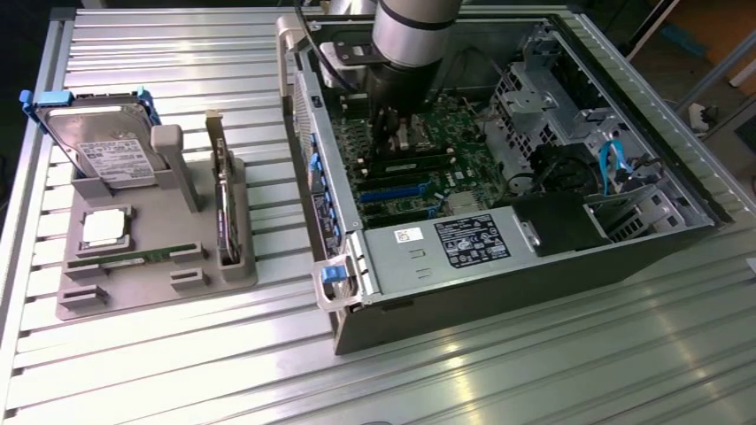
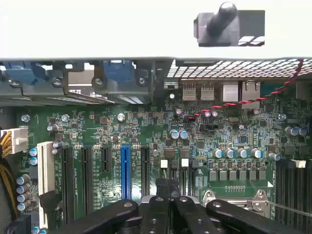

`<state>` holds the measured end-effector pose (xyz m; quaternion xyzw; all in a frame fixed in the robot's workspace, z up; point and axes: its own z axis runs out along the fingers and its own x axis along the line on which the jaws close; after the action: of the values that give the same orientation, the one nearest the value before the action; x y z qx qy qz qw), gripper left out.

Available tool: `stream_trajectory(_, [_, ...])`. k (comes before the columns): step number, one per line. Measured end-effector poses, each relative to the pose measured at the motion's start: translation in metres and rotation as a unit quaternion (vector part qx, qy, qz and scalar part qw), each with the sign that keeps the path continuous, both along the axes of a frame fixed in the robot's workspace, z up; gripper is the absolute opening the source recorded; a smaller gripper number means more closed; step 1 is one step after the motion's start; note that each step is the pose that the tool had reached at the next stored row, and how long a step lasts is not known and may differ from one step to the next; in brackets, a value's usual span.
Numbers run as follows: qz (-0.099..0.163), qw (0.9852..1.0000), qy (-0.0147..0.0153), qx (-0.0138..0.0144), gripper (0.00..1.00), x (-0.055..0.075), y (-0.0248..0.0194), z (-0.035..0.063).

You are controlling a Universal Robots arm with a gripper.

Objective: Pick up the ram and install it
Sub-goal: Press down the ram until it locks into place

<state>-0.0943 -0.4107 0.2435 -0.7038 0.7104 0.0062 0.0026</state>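
Here's the computer case (image 1: 614, 243), lying on its side with the panel off, and I'd say that's so the motherboard (image 1: 473, 168) faces up for work from above. The arm (image 1: 413, 31) comes straight down into it. Off toward the exterior view's left sits the grey holder (image 1: 154, 283), well apart from the case, its slots propping each part up where it can be gripped. The hard drive (image 1: 106, 146) leans at the back and the dark expansion card (image 1: 225, 204) stands on edge. The ram (image 1: 124, 258) no longer lies in its front slot, but sits in a slot on the motherboard. Now the gripper (image 2: 168, 185): fingers clenched together, nothing between them, poised over the board near the blue slot (image 2: 126, 168).

The surface (image 1: 473, 372) is ribbed, shiny aluminium, catching glare. Past its edge at the exterior view's top left the room goes dark, too unclear to call.
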Motion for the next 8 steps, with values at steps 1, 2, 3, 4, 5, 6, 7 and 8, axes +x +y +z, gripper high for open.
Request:
stream_trajectory(1, [0.000, 1.0000, 0.0000, 0.0000, 0.11, 0.000, -0.0001, -0.0061])
stream_trajectory(2, [0.000, 1.0000, -0.0001, 0.0001, 0.11, 0.000, -0.0001, -0.0080])
stream_trajectory(3, [0.000, 1.0000, 0.0001, -0.0001, 0.11, 0.000, -0.0008, -0.0119])
stream_trajectory(4, [0.000, 1.0000, 0.0002, -0.0003, 0.11, 0.000, -0.0018, -0.0148])
stream_trajectory(5, [0.000, 1.0000, -0.0003, -0.0004, 0.11, 0.000, -0.0016, -0.0118])
stream_trajectory(6, [0.000, 1.0000, 0.0002, -0.0012, 0.11, 0.000, -0.0017, -0.0064])
stream_trajectory(7, [0.000, 1.0000, 0.0003, -0.0013, 0.11, 0.000, -0.0018, -0.0029])
stream_trajectory(8, [0.000, 1.0000, 0.0004, -0.0013, 0.11, 0.000, -0.0017, -0.0004])
